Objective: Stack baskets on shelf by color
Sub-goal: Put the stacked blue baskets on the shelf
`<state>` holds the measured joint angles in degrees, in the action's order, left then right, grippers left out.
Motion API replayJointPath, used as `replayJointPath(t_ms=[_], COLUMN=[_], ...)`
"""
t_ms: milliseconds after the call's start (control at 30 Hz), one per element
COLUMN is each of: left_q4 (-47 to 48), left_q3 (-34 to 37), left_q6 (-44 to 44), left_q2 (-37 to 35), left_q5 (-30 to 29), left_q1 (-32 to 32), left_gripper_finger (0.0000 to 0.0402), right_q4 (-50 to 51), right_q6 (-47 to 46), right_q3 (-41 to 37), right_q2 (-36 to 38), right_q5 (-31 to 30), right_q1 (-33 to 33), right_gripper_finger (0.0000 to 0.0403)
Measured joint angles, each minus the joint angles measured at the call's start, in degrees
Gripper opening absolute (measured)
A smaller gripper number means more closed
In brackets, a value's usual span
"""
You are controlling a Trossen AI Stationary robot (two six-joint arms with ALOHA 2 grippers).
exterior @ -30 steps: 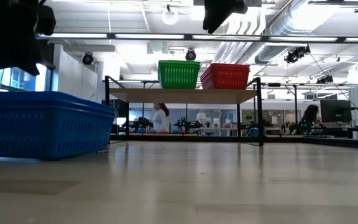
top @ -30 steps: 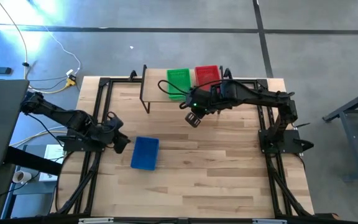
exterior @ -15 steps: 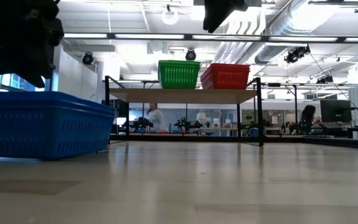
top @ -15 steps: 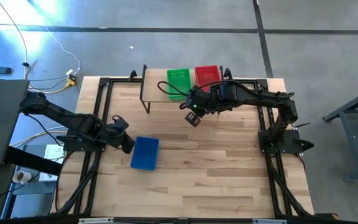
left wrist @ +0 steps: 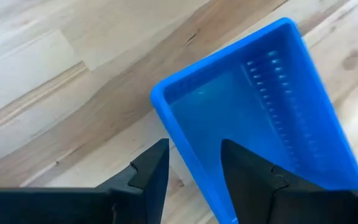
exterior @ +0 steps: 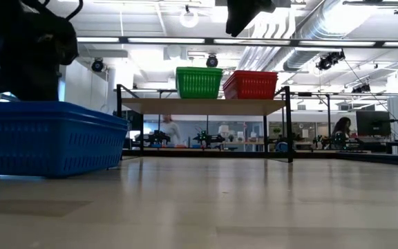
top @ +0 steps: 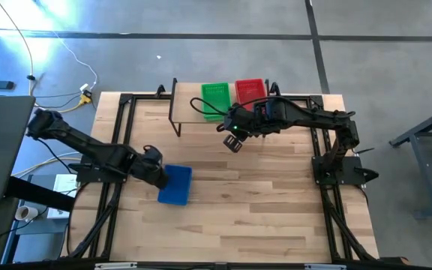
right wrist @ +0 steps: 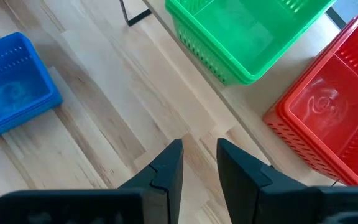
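A blue basket (top: 175, 184) sits on its base on the tabletop, left of centre, also in the low view (exterior: 47, 138). My left gripper (top: 158, 171) is open at the basket's left long wall near a corner. In its wrist view (left wrist: 194, 144) one finger stands outside that wall (left wrist: 182, 146) and one over the inside, with no touch showing. A green basket (top: 216, 100) and a red basket (top: 250, 91) stand side by side on the shelf (top: 186, 101). My right gripper (top: 233, 142) hangs open over the table just in front of the shelf (right wrist: 199, 144).
The shelf's left part (exterior: 150, 105) is bare plank beside the green basket (exterior: 199, 82) and red basket (exterior: 251, 84). Bare wooden tabletop (top: 261, 202) spreads between the blue basket and the table's right and near edges. Black frame rails (top: 118, 142) run along the table's sides.
My left gripper has moved toward the table's right and down, from beside the blue basket to its left wall, where its fingers now straddle the rim. The basket has not moved. My right arm has kept still.
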<state>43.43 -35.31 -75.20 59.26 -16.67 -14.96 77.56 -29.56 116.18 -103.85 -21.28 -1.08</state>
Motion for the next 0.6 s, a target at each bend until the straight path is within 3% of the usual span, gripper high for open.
replayJointPath(t_ms=[600], left_q4=[-1.21], left_q3=[0.00], left_q6=[-4.17], left_q2=[9.97], left_q5=[4.08], left_q1=[0.00], left_gripper_finger=[0.0136], right_q4=[-0.04], right_q6=[0.00], right_q3=[0.00], right_q2=[-0.02], right_q5=[0.18], right_q1=[0.00], right_gripper_finger=[0.0084])
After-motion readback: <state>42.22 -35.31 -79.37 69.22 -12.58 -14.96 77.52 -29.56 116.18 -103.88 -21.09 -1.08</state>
